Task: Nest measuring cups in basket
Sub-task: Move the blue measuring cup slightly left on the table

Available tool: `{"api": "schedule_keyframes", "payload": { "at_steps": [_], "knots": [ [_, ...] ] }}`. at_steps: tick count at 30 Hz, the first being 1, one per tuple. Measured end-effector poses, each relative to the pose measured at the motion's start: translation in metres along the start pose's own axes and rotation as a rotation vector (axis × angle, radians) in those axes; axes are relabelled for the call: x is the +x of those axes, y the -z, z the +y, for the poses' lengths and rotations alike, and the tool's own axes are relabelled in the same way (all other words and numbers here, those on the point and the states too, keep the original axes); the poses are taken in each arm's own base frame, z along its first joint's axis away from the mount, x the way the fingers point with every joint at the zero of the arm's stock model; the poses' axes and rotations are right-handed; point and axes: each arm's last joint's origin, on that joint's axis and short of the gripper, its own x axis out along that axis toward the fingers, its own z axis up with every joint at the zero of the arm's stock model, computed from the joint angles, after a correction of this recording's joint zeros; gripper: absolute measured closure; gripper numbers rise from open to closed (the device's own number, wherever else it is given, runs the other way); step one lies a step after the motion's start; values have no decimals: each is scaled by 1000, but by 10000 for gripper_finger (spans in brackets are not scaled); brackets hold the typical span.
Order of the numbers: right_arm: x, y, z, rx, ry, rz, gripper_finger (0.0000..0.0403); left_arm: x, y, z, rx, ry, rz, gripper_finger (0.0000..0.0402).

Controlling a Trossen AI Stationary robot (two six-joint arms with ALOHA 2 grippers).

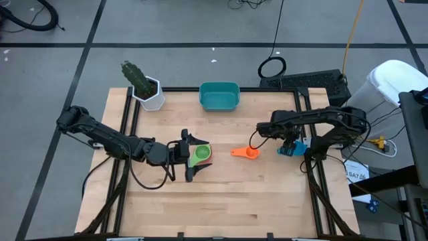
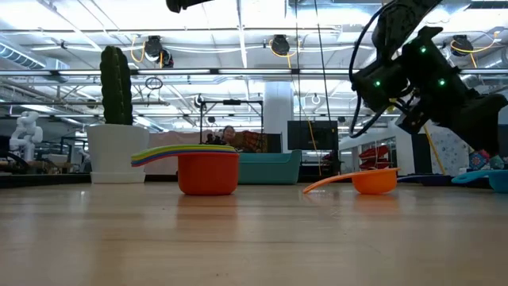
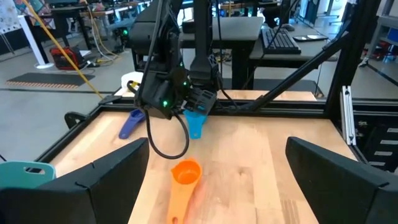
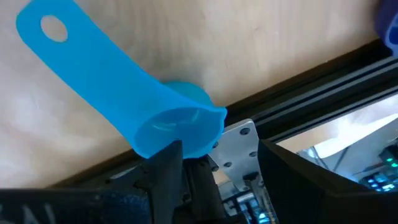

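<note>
A stack of nested measuring cups (image 1: 201, 155) stands on the table, red outermost (image 2: 208, 173), with coloured handles fanned to one side. My left gripper (image 1: 190, 156) hangs open high above it (image 3: 217, 146). An orange cup (image 1: 246, 152) (image 3: 185, 174) lies alone at mid-table. A light blue cup (image 4: 155, 112) (image 3: 195, 122) lies near the right rail, and my right gripper (image 1: 289, 142) (image 4: 217, 162) is open right at its bowl. A dark blue cup (image 3: 129, 124) lies beside it. The teal basket (image 1: 219, 96) stands at the far edge. My right gripper has one fingertip (image 4: 169, 155) at the rim of the light blue cup's bowl (image 4: 186, 127), coming from above. The other finger stands apart over the rail. I cannot tell whether the fingertip touches the cup. The handle (image 4: 74, 50) slants up from the table to the bowl's rim.
A white pot with a cactus (image 1: 148, 90) stands at the far left, next to the basket. Black rails (image 1: 309, 134) run along the table's sides. Bare wood lies toward the near edge (image 1: 221, 201). A person (image 2: 228, 135) is in the room behind.
</note>
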Motion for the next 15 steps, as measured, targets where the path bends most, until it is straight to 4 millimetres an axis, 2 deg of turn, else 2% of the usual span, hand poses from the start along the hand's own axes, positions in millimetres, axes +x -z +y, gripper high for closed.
{"api": "schedule_keyframes", "payload": {
  "at_steps": [8, 15],
  "knots": [
    [0, 2, 7, -79, 21, -3, 202, 0, 0, 0, -23, 0, 1, 23],
    [13, 9, 18, -145, 63, 36, 202, 0, 0, 0, -25, 0, 1, 23]
  ]
}}
